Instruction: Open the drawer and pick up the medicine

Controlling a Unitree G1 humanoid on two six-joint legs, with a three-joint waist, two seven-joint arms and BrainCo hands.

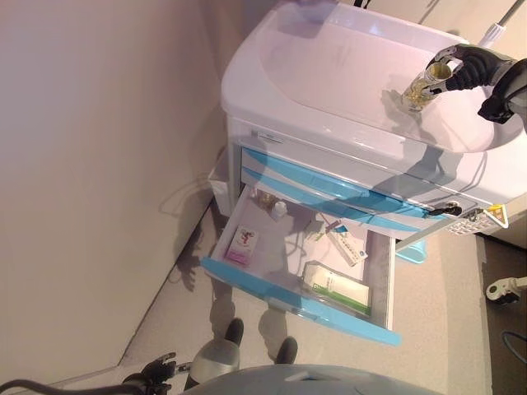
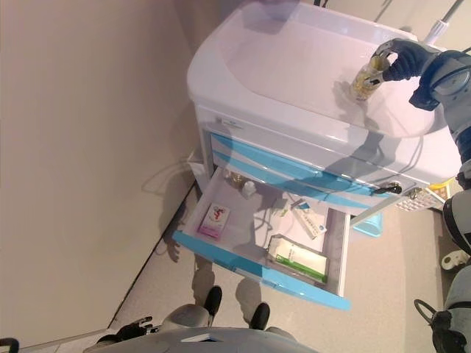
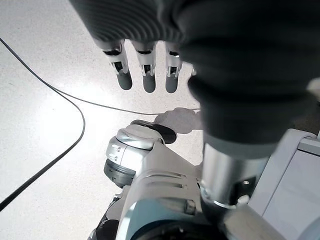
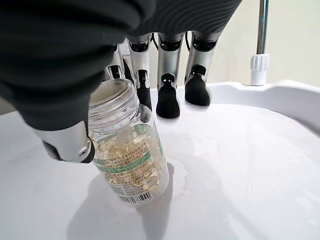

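Note:
A clear medicine bottle (image 4: 131,155) full of yellow capsules, lid off, stands slightly tilted on the white top (image 1: 329,74) of the cart. My right hand (image 1: 465,66) is shut on it near its mouth, thumb (image 4: 67,145) on one side and fingers (image 4: 167,95) behind it. The bottle (image 1: 420,90) sits at the far right of the top. Below, the blue-fronted drawer (image 1: 288,300) is pulled open. My left hand (image 3: 145,75) hangs low over the floor with straight fingers and holds nothing.
In the open drawer lie a pink and white box (image 1: 243,244), a green and white box (image 1: 336,288), a small bottle (image 1: 280,210) and a flat white pack (image 1: 350,244). Two shut blue drawers (image 1: 329,185) are above it. A wall runs along the left.

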